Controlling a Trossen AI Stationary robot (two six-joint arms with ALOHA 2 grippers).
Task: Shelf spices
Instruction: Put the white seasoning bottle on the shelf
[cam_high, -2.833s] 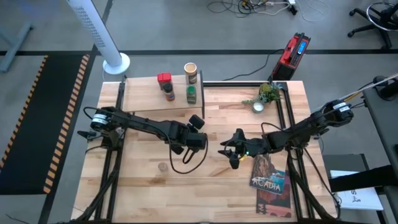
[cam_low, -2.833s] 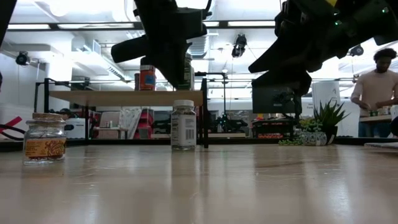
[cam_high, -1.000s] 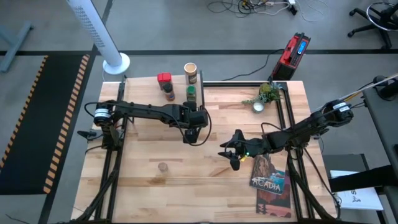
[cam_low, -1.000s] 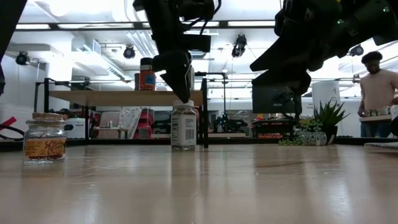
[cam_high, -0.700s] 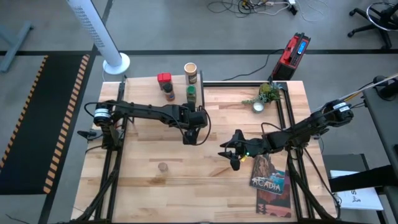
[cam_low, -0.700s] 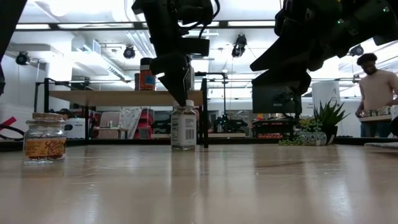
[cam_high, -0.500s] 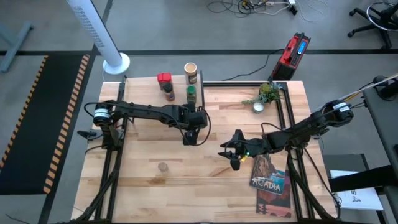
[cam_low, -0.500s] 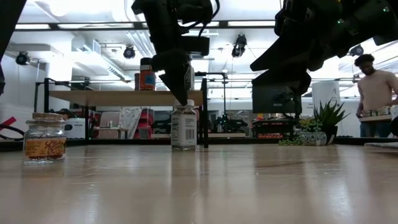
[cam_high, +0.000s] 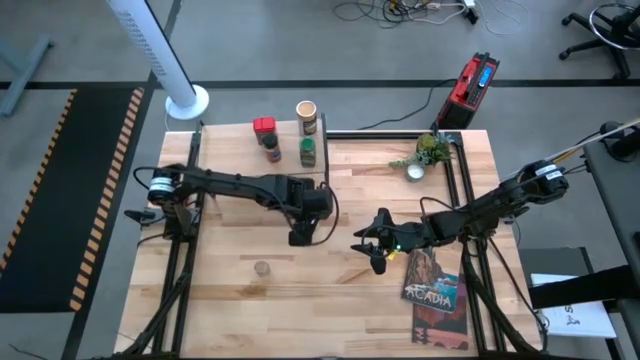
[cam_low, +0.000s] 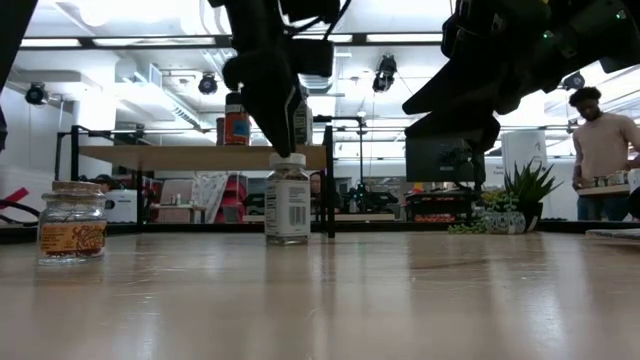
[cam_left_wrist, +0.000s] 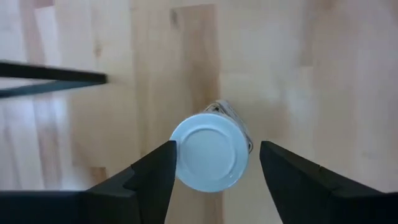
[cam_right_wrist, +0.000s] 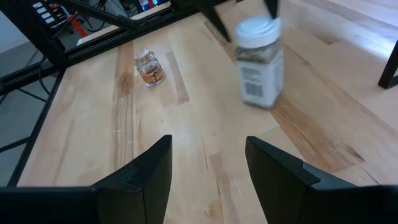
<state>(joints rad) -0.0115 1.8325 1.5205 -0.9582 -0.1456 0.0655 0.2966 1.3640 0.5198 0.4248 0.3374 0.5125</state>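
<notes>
The white-capped jar (cam_left_wrist: 210, 151) stands upright on the table (cam_high: 330, 290), directly below the left gripper (cam_left_wrist: 213, 163), whose spread fingers straddle its cap, the arm reaching down from above. The right gripper (cam_right_wrist: 206, 165) hovers nearby, fingers apart, holding nothing.

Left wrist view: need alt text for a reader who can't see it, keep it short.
Looking straight down, the left gripper is open, its two dark fingers on either side of the round white cap of the white-capped jar, which stands on the wooden tabletop. A thin black bar crosses one edge.
</notes>
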